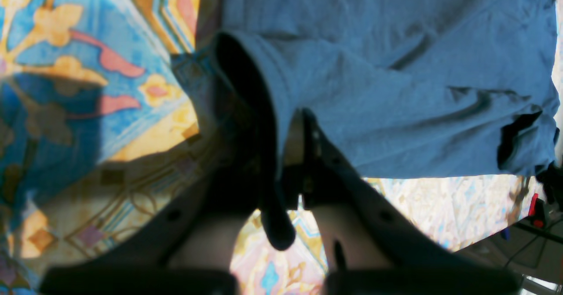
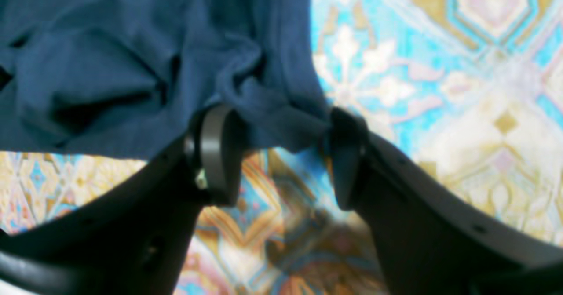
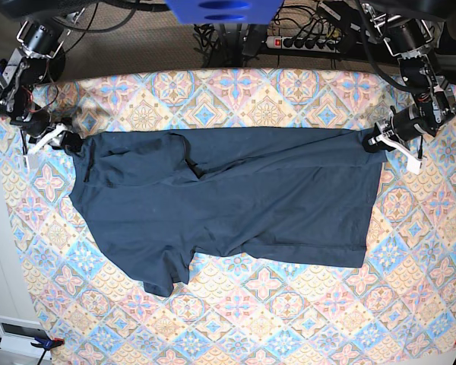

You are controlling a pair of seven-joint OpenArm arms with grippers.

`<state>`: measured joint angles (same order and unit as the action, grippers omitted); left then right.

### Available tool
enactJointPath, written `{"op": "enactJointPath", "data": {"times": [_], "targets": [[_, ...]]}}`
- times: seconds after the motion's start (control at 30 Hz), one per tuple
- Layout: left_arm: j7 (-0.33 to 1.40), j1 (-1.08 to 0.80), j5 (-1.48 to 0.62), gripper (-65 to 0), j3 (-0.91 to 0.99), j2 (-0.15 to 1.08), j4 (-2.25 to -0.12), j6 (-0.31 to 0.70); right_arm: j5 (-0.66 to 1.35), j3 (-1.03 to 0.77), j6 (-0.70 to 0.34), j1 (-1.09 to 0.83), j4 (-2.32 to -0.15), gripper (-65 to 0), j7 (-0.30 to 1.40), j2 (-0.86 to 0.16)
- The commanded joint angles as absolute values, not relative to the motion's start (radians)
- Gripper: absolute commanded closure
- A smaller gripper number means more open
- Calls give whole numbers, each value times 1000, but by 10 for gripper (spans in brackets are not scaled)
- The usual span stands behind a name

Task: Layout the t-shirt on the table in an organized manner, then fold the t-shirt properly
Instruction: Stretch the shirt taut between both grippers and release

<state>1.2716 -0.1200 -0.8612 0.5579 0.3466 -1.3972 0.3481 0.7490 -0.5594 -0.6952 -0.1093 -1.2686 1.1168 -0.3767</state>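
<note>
The bench (image 3: pixel 235 91), under its pastel diamond cloth, carries the t-shirt (image 3: pixel 235 205) spread wide across its middle, body stretched side to side along the far hem line, one sleeve hanging toward the near edge and a few soft ridges bunched near the far left of the overhead view. At that end the right claw (image 2: pixel 272 154) stands with its jaws spread wide, a rumpled corner of fabric sitting between them but not pinched; nothing is held there. At the opposite end the left claw (image 1: pixel 292 154) is clamped tight on the shirt's far corner, the cloth rising in a fold right at its fingers. The risk, as I judge it, is lopsided tension: with only one corner gripped, any pull from the left arm would drag the whole shirt across the bench and deepen the wrinkles instead of flattening them. The loose corner between the right jaws could also snag on a finger as that arm lifts away, flipping the edge over and spoiling the layout.
</note>
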Motion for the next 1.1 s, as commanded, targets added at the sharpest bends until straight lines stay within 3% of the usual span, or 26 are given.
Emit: {"op": "enactJointPath", "data": {"times": [0.0, 0.27, 0.37, 0.47, 0.8, 1.07], "targets": [[1262, -114, -880, 0, 561, 363, -1414, 352, 760, -568, -698, -96, -1282, -307, 1112, -401], [1262, -114, -880, 0, 561, 363, -1414, 352, 760, -568, -698, -94, -1282, -293, 1121, -392], [1262, -111, -880, 0, 561, 363, -1414, 352, 760, -573, -698, -94, -1283, -193, 1121, -374], [1264, -113, -880, 0, 561, 364, -1414, 352, 760, -573, -698, -94, -1283, 0, 1121, -371], [1265, -173, -881, 0, 562, 430, -1431, 352, 760, -575, -698, -139, -1360, -7, 1122, -371], [1265, -303, -878, 0, 562, 444, -1615, 352, 760, -575, -698, -248, -1455, -7, 1122, -371]]}}
